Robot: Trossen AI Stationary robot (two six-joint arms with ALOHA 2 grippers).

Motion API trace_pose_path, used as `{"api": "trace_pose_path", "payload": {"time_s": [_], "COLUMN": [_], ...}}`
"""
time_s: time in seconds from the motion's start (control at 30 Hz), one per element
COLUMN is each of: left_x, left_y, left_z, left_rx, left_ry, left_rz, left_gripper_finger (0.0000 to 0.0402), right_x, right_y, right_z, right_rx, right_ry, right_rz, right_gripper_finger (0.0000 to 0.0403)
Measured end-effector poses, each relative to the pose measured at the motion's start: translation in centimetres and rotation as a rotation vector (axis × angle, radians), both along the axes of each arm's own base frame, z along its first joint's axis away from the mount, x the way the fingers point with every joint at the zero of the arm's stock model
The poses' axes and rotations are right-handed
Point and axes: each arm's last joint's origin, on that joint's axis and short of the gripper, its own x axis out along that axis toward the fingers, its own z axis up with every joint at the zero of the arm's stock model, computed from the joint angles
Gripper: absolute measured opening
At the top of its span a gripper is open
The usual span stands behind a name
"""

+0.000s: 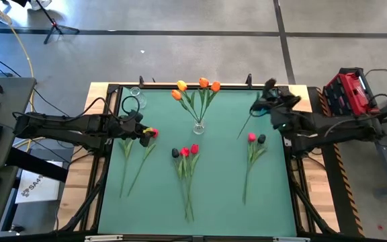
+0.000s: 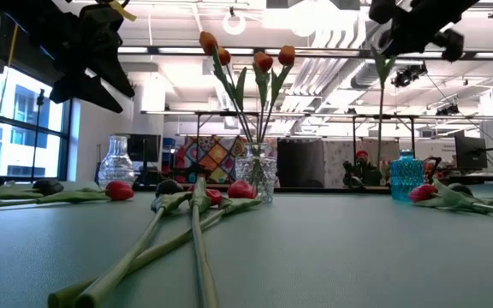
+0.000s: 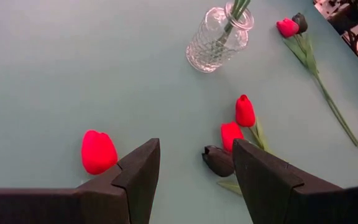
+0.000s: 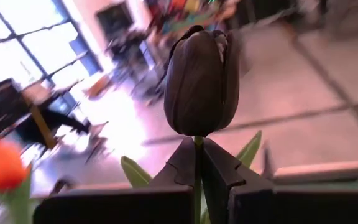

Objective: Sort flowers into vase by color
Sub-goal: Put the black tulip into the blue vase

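Up at the far right of the surface [image 1: 274, 202], the dark near-black tulip [image 4: 199, 81] is off the mat, its thin stem pinched just below the head by the right pincer [image 4: 199, 163], whose fingers are pressed together on it. The stem trails down loose, so a quick swing could whip it against the blue vase [image 2: 406, 174] near that corner, or let the head slip through so slight a grip.

Farther left, the clear vase [image 1: 199, 126] holding the orange tulips [image 1: 200, 86] stands mid-surface. It looks light and top-heavy, and a stem dragged across it might tip it.

The left pincer [image 3: 191, 171] hangs spread above a red tulip [image 3: 98, 151] at the left side. Closing off-centre would likely crush the head rather than catch the stem.
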Motion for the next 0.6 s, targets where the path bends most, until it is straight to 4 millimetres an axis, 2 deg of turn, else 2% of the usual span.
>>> {"api": "trace_pose_path", "payload": {"time_s": [0.17, 0.37, 0.6], "left_x": [0.0, 0.0, 0.0], "left_y": [0.0, 0.0, 0.0], "left_z": [0.0, 0.0, 0.0], "left_rx": [-0.018, -0.021, -0.047], "left_ry": [-0.007, -0.009, -0.021], "left_rz": [0.013, 0.015, 0.045], "left_gripper_finger": [0.0188, 0.0188, 0.0188], "right_x": [-1.1, -1.9, -2.8], "right_y": [-1.0, -2.5, -4.3], "right_z": [2.1, 4.7, 6.3], "right_rx": [-0.098, -0.184, -0.274], "right_ry": [0.042, 0.172, 0.229], "right_rz": [-0.129, -0.256, -0.285], "right_gripper_finger": [0.0, 0.0, 0.0]}}
